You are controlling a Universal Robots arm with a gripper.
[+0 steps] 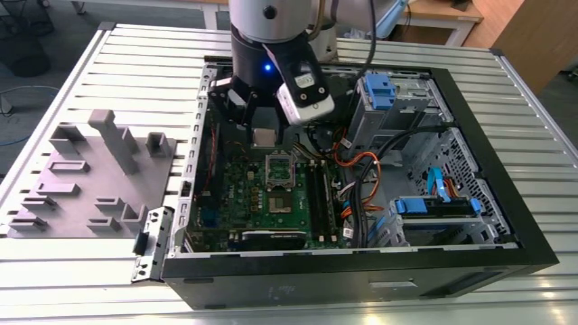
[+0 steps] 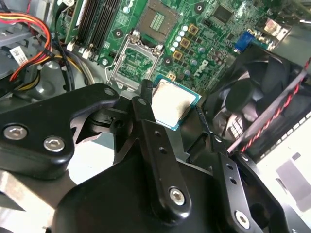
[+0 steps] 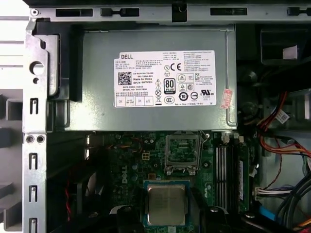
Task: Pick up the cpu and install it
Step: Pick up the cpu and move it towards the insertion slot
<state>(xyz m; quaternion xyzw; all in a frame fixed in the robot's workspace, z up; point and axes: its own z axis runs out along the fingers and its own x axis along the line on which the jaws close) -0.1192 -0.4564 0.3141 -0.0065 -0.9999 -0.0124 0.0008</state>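
Note:
The cpu (image 1: pixel 264 137), a small square chip with a dull silver top, hangs inside the open computer case with my gripper (image 1: pixel 262 128) shut on its edges. In the second wrist view the cpu (image 2: pixel 172 103) sits between my black fingers (image 2: pixel 147 114), a little above the green motherboard (image 2: pixel 209 36). The open silver socket frame (image 2: pixel 133 60) lies just beyond the chip and holds nothing. In the first wrist view the cpu (image 3: pixel 166 205) is short of the socket (image 3: pixel 183 153). In the exterior view the socket (image 1: pixel 278 164) is just below the gripper.
A silver power supply box (image 3: pixel 155 77) stands behind the socket. Memory sticks (image 1: pixel 318 193) and orange cables (image 1: pixel 357 166) lie on the exterior view's right of it. A black fan (image 2: pixel 252 97) is close to the fingers. A grey plastic fixture (image 1: pixel 91 169) lies outside the case.

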